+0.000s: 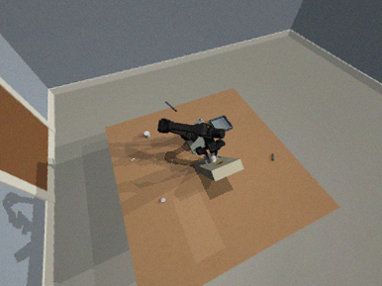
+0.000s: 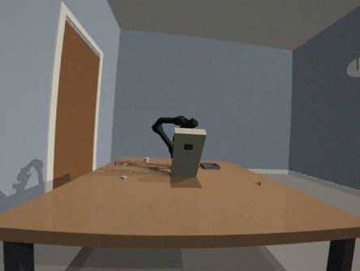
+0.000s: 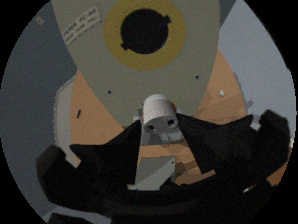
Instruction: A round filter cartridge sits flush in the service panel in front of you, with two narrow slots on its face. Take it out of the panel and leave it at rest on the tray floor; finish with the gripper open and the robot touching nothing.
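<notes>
The beige service panel (image 1: 228,168) (image 2: 188,158) (image 3: 90,60) stands upright on the table. Its round socket (image 3: 145,31), ringed in yellow, is empty and dark. The white filter cartridge (image 1: 213,158) (image 3: 158,114) is between my gripper's fingers, above the table top, slotted face up. It is hidden behind the panel in the exterior view. My gripper (image 1: 215,148) (image 2: 190,122) (image 3: 157,119) hangs near the panel's top edge. Its fingers are apart, framing the cartridge close up between them. The dark tray (image 1: 220,123) (image 2: 210,165) lies apart from the cartridge.
A small white cylinder (image 1: 146,134) (image 2: 147,159) and a white bit (image 1: 163,200) (image 2: 124,177) lie on the table (image 1: 275,201). A dark peg (image 1: 271,157) (image 2: 259,183) lies to the right. A dark rod (image 1: 170,106) lies across the table's far edge.
</notes>
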You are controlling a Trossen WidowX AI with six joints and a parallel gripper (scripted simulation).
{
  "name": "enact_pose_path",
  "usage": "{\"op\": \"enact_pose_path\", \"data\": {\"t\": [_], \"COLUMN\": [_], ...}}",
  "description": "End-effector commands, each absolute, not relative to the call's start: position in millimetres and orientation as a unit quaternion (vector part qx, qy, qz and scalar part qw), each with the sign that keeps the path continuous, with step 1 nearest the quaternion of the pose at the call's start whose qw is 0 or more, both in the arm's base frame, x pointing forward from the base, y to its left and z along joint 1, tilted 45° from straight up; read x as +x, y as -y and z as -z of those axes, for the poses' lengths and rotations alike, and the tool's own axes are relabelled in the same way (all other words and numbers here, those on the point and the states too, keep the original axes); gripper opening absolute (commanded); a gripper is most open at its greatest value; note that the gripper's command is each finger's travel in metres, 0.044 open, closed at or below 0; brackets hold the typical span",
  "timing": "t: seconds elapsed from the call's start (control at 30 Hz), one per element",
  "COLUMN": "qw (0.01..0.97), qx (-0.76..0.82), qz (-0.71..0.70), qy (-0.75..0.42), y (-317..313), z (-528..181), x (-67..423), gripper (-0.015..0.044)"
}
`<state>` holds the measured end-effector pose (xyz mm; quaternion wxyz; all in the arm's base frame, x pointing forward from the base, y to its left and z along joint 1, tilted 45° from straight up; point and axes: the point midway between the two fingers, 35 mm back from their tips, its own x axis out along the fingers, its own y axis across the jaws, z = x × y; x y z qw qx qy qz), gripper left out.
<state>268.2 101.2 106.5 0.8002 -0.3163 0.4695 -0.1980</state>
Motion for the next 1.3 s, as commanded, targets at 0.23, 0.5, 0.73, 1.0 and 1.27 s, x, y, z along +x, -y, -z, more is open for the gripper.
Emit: {"op": "enact_pose_path", "data": {"t": [0.23, 0.5, 0.73, 1.0, 1.27], "qw": [0.800, 0.800, 0.800, 0.804, 0.808], "qx": [-0.316, -0.317, -0.318, -0.319, -0.322], "qz": [0.198, 0.199, 0.198, 0.186, 0.176], "qy": [-0.469, -0.469, -0.468, -0.465, -0.461], "y": [-102, -109, -117, -147, -171], "z": [-107, -115, -124, -150, -177], "x": [268, 277, 282, 266, 244], "gripper": [0.0159, 0.0000, 0.0000, 0.0000, 0.0000]}}
